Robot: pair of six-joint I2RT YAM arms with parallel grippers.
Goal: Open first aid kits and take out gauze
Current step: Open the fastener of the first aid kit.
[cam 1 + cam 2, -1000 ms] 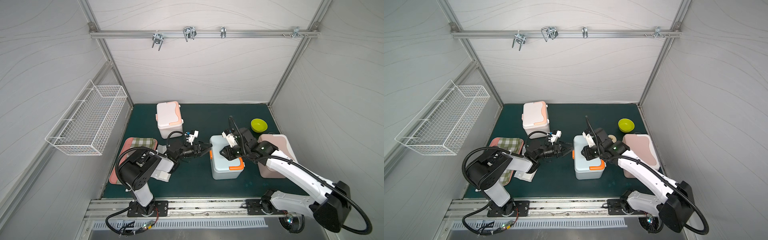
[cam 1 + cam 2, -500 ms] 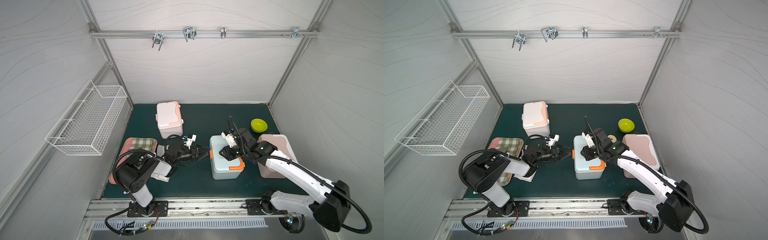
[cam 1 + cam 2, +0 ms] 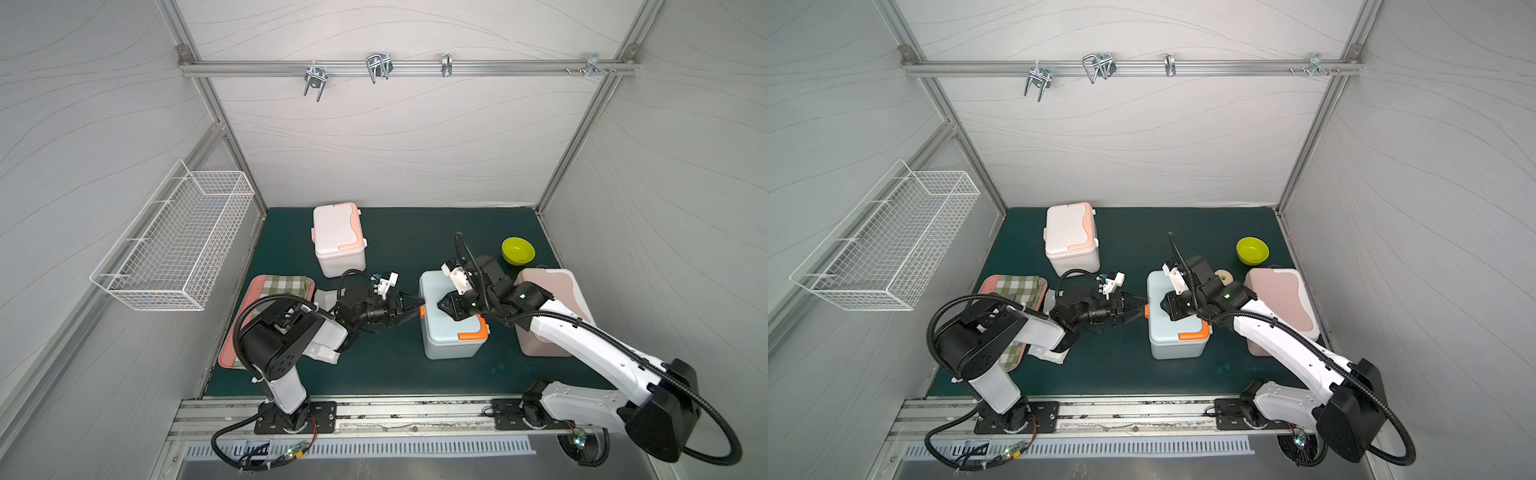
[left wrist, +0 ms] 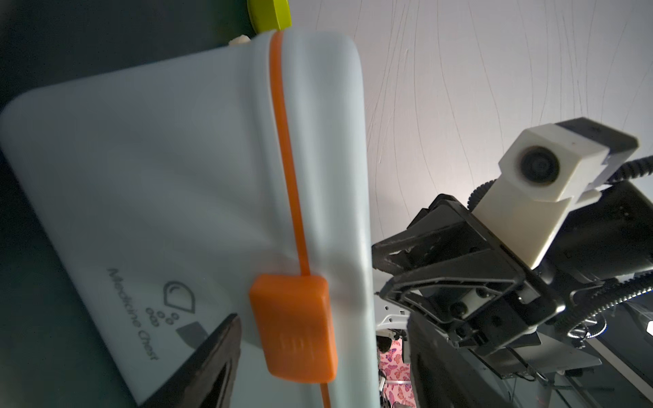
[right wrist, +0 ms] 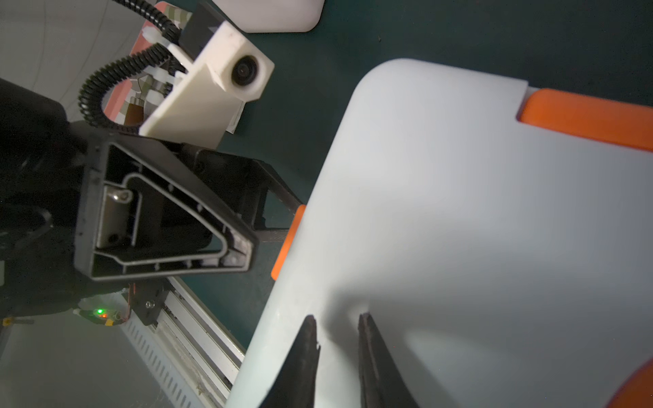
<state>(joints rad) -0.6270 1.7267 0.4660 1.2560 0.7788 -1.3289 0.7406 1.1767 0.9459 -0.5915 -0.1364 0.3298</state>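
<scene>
At the blue kit [image 3: 451, 347], the left hand [image 3: 414, 308] straddles the orange clasp [image 4: 293, 328].

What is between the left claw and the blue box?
Nothing. The open left claw straddles the blue box's orange clasp, clearest in the left wrist view.

The mat [image 3: 395, 370] is dark teal. The white kit [image 3: 338, 243] has peach trim. The blue kit [image 3: 451, 336] is pale, with an orange clasp [image 4: 293, 314], orange trim and grey lettering. The pink kit [image 3: 559, 291] is dusty, with a white rim. The bowl [image 3: 518, 250] is lime green. The tray [image 3: 230, 353] is salmon pink and its cloth [image 3: 286, 284] is green-and-white check. The basket [image 3: 174, 245] is white wire grid. The walls [image 3: 395, 145] are pale grey with thin wavy lines. The arms [image 3: 582, 340] are white and black.
</scene>
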